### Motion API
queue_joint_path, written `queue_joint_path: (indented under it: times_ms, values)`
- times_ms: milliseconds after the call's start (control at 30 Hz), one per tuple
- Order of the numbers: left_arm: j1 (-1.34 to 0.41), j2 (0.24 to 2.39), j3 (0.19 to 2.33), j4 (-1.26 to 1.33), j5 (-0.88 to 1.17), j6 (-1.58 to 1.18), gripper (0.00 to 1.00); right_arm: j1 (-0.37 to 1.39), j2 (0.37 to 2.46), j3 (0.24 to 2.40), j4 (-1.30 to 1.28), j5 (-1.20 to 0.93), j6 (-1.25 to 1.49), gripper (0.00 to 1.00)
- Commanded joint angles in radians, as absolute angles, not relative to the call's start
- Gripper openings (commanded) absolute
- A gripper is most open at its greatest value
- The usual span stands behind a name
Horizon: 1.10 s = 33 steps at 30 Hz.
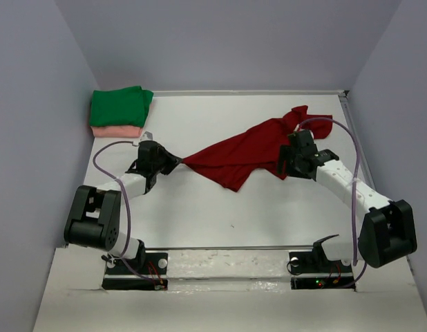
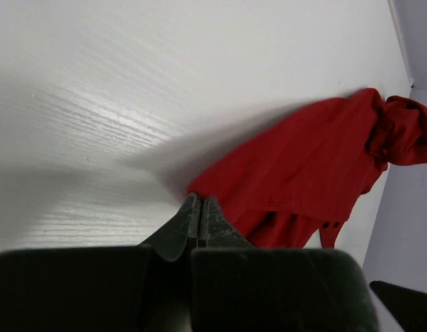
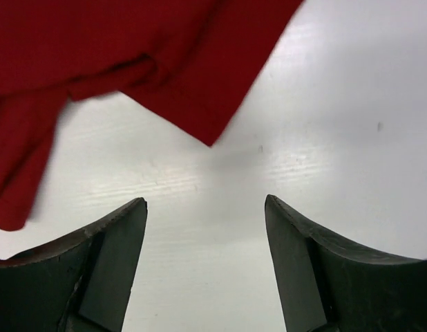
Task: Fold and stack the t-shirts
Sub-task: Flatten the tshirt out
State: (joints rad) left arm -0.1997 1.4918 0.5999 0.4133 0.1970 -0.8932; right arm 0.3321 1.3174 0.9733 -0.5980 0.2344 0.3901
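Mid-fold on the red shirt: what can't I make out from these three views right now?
- Left wrist view: how much of the dark red t-shirt the left gripper holds; its shut fingers cover the corner.
- Top view: the pink t-shirt, whose fold cannot be judged; only an edge shows under the green t-shirt.
- Top view: the open right gripper, its fingertips hidden beneath its own wrist.
- Right wrist view: the shirt runs off the top edge.

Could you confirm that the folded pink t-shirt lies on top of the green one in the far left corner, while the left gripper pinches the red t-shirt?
Not quite: the green t-shirt lies on top of the pink t-shirt, as the top external view shows. The left gripper does pinch the red t-shirt.
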Motion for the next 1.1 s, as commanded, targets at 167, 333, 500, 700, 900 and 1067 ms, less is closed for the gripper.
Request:
queue_joint_path:
  times_ms: [167,333,500,700,900,1067]
  values:
    - [-0.242,1.336,0.635,0.267,0.063,-0.844,0.0,0.39,1.282,0.818,-0.462,0.244,0.581,0.65]
    - [-0.247,1.353,0.635,0.276,0.086,-0.848,0.0,0.39,1.4,0.883,-0.457,0.307,0.565,0.54]
    - [-0.255,1.347,0.63,0.284,0.089,-0.848,0.0,0.39,1.505,0.925,-0.436,0.363,0.551,0.53]
    - [-0.255,1.344,0.626,0.285,0.092,-0.842,0.0,0.359,1.589,0.956,-0.408,0.365,0.528,0.54]
    - [-0.255,1.342,0.623,0.293,0.103,-0.847,0.0,0.35,1.597,0.957,-0.4,0.351,0.531,0.48]
    - [-0.255,1.33,0.615,0.295,0.101,-0.847,0.0,0.35,1.606,0.953,-0.388,0.338,0.537,0.08]
